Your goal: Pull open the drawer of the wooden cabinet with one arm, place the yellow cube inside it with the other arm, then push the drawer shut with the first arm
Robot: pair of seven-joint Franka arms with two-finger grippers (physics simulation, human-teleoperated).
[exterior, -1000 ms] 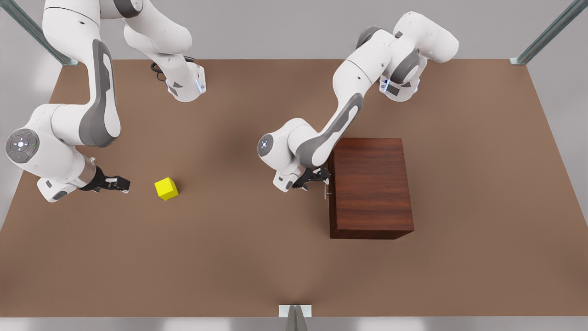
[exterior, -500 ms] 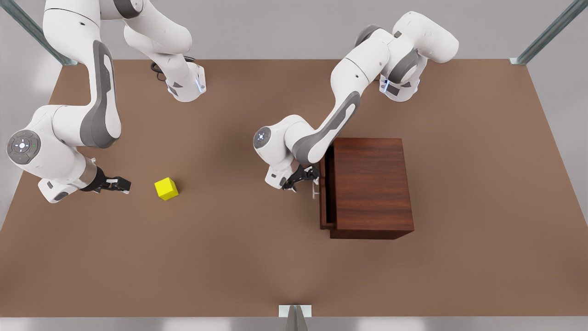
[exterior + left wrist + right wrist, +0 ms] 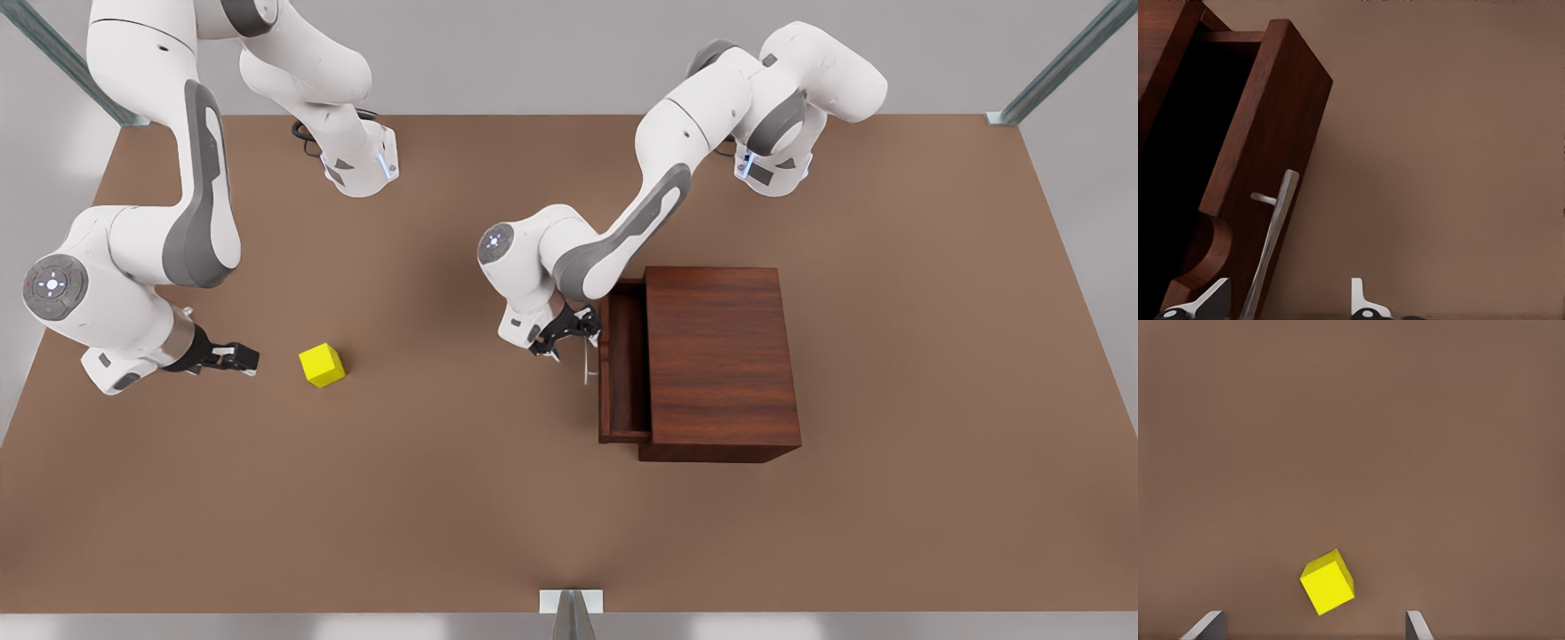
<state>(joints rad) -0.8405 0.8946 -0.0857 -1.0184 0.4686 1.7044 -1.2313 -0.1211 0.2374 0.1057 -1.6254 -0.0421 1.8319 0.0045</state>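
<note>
1. Left gripper [image 3: 569,342] is at the silver bar handle [image 3: 586,360] of the drawer [image 3: 622,364]. In the left wrist view the fingertips [image 3: 1368,300] stand apart with the handle [image 3: 1275,233] between them, nearer one finger. Whether it's actually clamped, I can't tell.
2. The drawer sticks out partway from the wooden cabinet [image 3: 720,356], which sits right of the bench's [image 3: 498,498] middle in the front view. So I'd say we're mid-pull, step one.
3. Right gripper [image 3: 238,357] waits near the bench's left edge, jaws spread wide, aimed at the yellow cube [image 3: 322,364] just beyond it. Cube [image 3: 1328,582] sits on the bench, untouched.
4. Next: probably pull a bit more, then the right arm closes in and grabs the cube.
5. Hard to see: the drawer's inside is dark, and both wrist views cut the fingers off.
</note>
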